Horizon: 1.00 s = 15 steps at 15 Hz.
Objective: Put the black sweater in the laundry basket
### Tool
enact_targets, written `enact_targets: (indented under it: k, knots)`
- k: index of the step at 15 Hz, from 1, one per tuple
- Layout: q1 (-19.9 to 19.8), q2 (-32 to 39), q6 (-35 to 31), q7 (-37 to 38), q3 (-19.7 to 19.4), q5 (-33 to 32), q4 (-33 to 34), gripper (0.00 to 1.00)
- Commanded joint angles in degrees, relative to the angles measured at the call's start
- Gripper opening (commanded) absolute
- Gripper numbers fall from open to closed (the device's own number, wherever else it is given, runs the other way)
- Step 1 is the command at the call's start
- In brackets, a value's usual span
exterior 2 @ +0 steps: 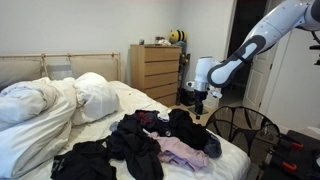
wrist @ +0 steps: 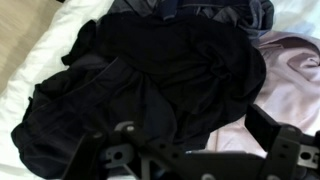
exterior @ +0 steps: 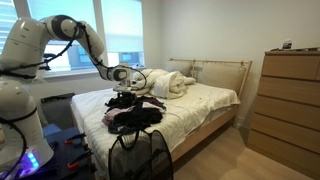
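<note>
One black sweater (exterior: 126, 100) lies crumpled on a heap of clothes on the bed (exterior: 205, 100) in an exterior view. The gripper (exterior: 124, 78) hangs just above it, and the mesh laundry basket (exterior: 140, 155) stands on the floor at the bed's near edge.

In an exterior view, the gripper (exterior 2: 200, 97) points down over the dark garment (exterior 2: 186, 128). The basket's round rim (exterior 2: 240, 110) sits beside the bed, near the heap, and a wooden dresser (exterior 2: 155, 65) stands against the far wall.

In the wrist view the sweater (wrist: 170, 80) fills the frame in soft, deep folds, beside a pale pink garment (wrist: 288, 70) and white bedding (wrist: 30, 40). The jaws stand wide apart at the bottom edge, with nothing between them.

The fabric looks light, limp and not at all fragile. It would likely sag, trail, and perhaps drag neighbouring clothes along. A raised, bunched fold near the middle appears the best place to pinch.

No brand, label or writing can be read in any view.
</note>
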State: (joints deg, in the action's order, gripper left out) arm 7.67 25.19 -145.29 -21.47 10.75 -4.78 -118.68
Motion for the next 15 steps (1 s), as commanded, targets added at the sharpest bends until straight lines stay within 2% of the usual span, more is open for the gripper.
enact_targets:
  k: [1, 4, 10, 11, 12, 15]
  knots:
    - [-0.87, 4.24, -3.36, -1.11, 1.14, 0.09, 2.86, 1.00]
    - [-1.32, 7.21, -6.67, -1.27, 1.55, 0.03, 3.61, 1.00]
    - [0.48, 14.05, -10.96, 1.17, -0.33, -3.15, 6.24, 1.00]
    - [0.61, 14.92, -11.24, 1.31, -0.43, -3.52, 6.65, 0.75]
    - [0.77, 15.54, -11.63, 1.50, -0.56, -3.84, 6.93, 0.74]
    - [0.90, 16.89, -12.47, 1.75, -0.72, -4.46, 7.74, 0.51]
